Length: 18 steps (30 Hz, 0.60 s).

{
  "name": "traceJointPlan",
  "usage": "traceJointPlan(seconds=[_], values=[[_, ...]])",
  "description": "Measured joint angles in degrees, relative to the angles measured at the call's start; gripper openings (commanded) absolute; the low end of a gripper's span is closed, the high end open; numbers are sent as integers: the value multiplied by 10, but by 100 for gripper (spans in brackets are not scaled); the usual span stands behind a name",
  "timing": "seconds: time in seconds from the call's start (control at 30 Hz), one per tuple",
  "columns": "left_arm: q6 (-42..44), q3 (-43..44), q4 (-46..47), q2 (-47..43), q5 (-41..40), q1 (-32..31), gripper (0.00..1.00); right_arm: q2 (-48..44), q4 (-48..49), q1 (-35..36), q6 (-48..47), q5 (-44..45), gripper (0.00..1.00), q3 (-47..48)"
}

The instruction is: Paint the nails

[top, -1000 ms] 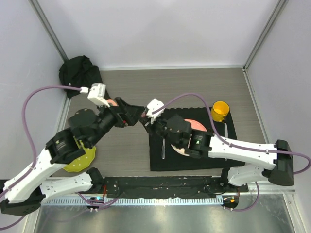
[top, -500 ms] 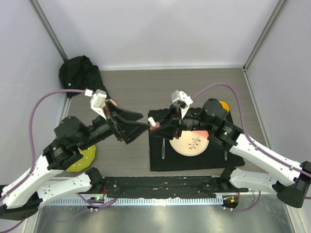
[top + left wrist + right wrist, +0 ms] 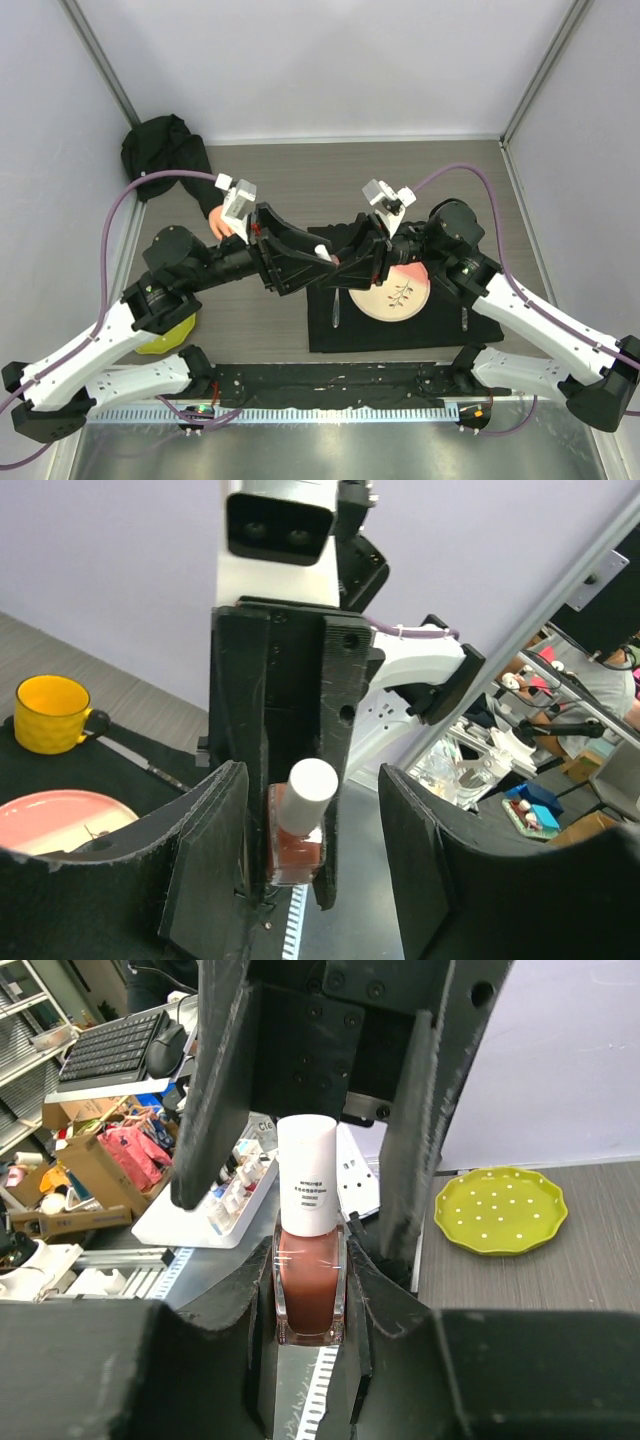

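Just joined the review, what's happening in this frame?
The right gripper is shut on the polish bottle, holding its glass body up between the arms. The left gripper is open, its jaws either side of the white cap without touching it. The cap is on, so no brush is out.

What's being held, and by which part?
The right pincer clamps the polish bottle by its glass body; the left pincer, open, flanks its white cap.

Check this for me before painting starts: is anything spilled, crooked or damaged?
Nothing stands out. The nail polish bottle sits straight in the shut right gripper, no spill showing; the open left gripper flanks its white cap, which is on.
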Motion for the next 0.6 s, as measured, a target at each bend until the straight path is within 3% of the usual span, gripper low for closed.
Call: traceJointPlan(seconds=[0.1, 0.17, 0.2, 0.23, 0.3, 0.47, 0.57, 0.6], values=[[1, 0, 8, -5, 5, 0, 54, 0, 2, 0, 3, -4, 1, -1], [0, 0, 12, -6, 5, 0, 42, 0, 3, -2, 4, -6, 1, -1], [-1, 0, 14, -5, 5, 0, 34, 0, 3, -3, 4, -7, 1, -1], [-2, 0, 15, -4, 6, 0, 14, 0, 3, -3, 4, -8, 1, -1], [-4, 0, 16, -2, 2, 1, 0, 0, 2, -4, 2, -13, 1, -1], [8, 15, -14, 6, -47, 2, 0, -2, -50, -7, -24, 30, 1, 10], [7, 50, -74, 23, -156, -2, 0, -4, -107, 7, -70, 172, 2, 22], [3, 73, -106, 37, -216, -8, 0, 0, -132, 38, -95, 255, 1, 32]])
